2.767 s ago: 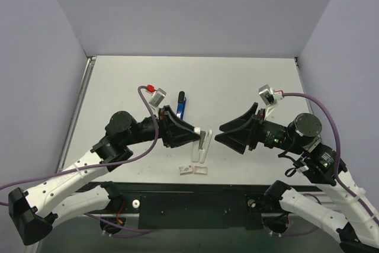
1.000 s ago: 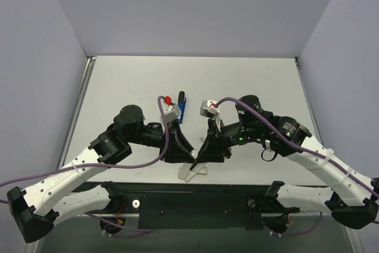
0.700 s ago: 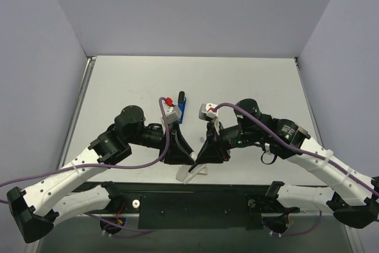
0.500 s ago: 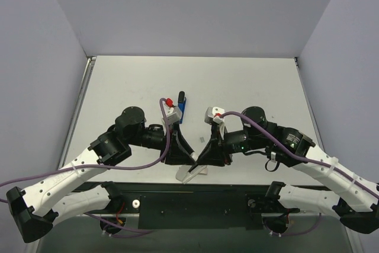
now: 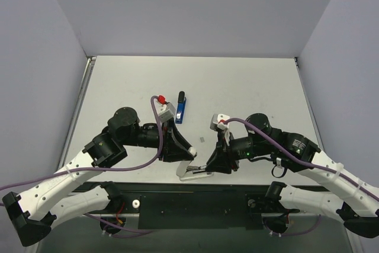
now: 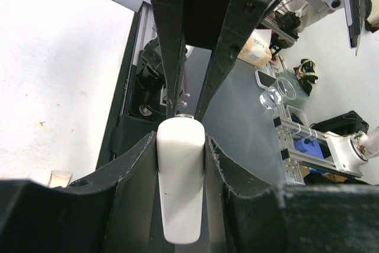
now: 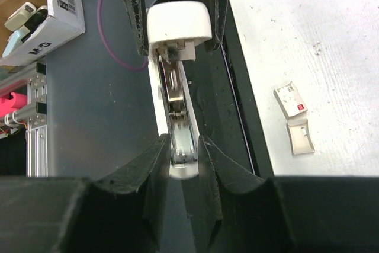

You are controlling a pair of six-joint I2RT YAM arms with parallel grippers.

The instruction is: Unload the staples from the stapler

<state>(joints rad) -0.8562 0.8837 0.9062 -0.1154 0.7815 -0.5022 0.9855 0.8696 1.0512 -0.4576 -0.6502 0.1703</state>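
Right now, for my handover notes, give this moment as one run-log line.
left gripper: shut on white stapler | right gripper: shut on same stapler | phase: two-gripper hold

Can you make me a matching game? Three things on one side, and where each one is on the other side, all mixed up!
Things: 1 white stapler; 2 blue and black thing; 3 paper scraps.
Places: A lying farther back on the table; B on the table by its near edge; C clamped in the left gripper.
Pairs: 1-C, 2-A, 3-B.
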